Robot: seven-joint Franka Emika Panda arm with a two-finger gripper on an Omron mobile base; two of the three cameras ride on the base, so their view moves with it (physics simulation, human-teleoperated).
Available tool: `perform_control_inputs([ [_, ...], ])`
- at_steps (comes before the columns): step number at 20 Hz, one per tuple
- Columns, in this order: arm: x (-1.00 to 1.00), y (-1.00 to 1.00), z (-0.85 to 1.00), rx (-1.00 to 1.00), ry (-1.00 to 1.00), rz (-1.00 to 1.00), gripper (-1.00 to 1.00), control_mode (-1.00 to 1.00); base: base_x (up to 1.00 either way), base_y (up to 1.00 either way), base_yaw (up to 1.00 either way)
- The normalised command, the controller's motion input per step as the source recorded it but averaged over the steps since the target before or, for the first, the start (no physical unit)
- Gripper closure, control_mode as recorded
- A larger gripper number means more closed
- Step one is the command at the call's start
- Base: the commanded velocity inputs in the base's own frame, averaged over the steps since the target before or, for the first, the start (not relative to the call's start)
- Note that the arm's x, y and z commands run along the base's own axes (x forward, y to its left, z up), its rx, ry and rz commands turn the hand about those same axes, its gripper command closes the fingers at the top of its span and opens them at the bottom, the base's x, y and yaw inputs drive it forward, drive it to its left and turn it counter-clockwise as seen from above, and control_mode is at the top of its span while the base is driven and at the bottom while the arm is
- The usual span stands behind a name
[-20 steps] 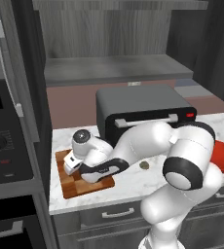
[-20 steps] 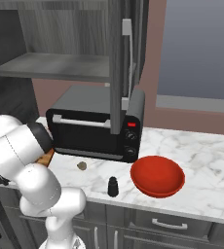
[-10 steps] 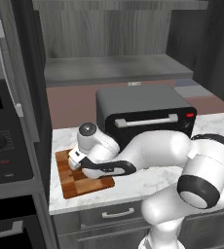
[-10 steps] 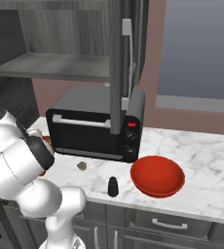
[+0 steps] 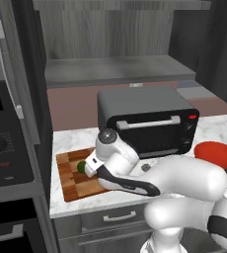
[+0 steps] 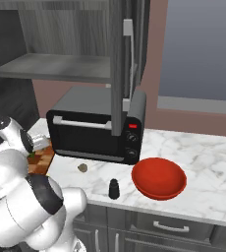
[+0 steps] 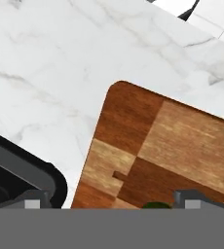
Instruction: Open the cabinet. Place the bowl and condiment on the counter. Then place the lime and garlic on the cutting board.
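Note:
My gripper (image 7: 111, 202) is open, just above the chequered cutting board (image 7: 167, 146). The dark green lime (image 7: 155, 206) lies on the board well below the finger tips, free of both. From the left base, the lime (image 5: 81, 167) rests on the cutting board (image 5: 71, 180) beside my hand. The beige garlic (image 6: 82, 168) and the dark condiment (image 6: 114, 188) stand on the white marble counter (image 6: 203, 157). The red bowl (image 6: 159, 178) sits to their right. The cabinet (image 5: 115, 69) stands open, its door (image 6: 119, 64) swung out over the oven.
A black toaster oven (image 5: 145, 121) fills the back of the counter right behind the board. A tall dark oven column (image 5: 7, 148) bounds the counter's left end. Grey drawers (image 6: 174, 226) run below the front edge.
My hand has lifted a little off the board and shifted right, while the elbow swung far to the right. The jaws stayed open and the lime stayed on the board.

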Motion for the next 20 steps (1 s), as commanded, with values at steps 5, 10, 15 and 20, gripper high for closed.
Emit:
perform_control_inputs([
  [5,-0.29,-0.67,0.0,0.05,-0.09,0.0,-1.0,-1.0,0.0,0.0,0.0],
  [10,-0.06,-0.63,0.0,0.04,-0.06,-0.03,-1.0,-1.0,0.0,0.0,0.0],
  [15,0.0,-0.56,0.0,0.03,-0.03,-0.05,-1.0,-1.0,0.0,0.0,0.0],
  [20,0.0,-0.59,0.0,0.03,-0.03,-0.05,-1.0,-1.0,0.0,0.0,0.0],
])
